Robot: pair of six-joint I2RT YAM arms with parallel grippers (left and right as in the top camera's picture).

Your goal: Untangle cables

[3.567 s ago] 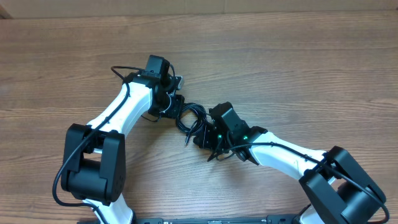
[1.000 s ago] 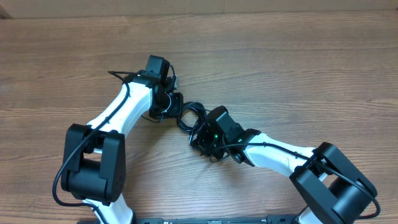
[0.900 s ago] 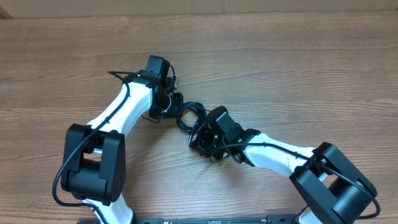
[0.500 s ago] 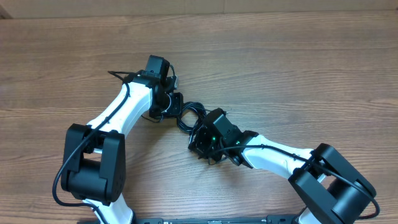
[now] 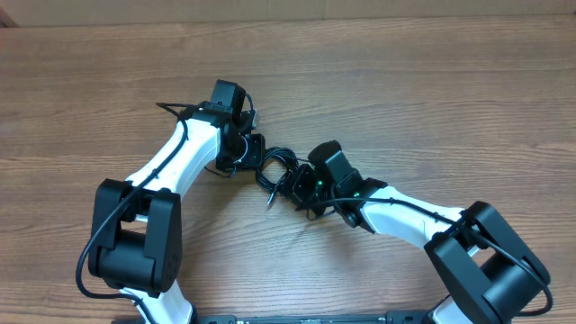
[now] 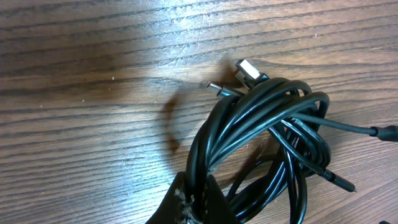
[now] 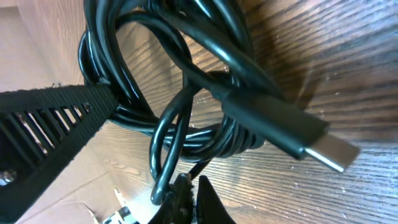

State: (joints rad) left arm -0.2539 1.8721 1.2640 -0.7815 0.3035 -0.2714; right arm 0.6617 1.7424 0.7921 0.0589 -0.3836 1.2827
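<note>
Brown wooden table (image 5: 432, 81); tangled bundle of thin black cables (image 5: 277, 167) at centre, between left gripper (image 5: 252, 155) and right gripper (image 5: 295, 187), both touching it. One cable end (image 5: 271, 200) sticks out toward the arm bases.

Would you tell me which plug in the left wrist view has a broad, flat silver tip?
The topmost plug; the other visible ends are slim and round.

Both arms bend inward toward each other, the left tool (image 5: 256, 155) and right tool (image 5: 293, 188) close together, only the left pinched tight on the cables (image 5: 275, 167).
</note>
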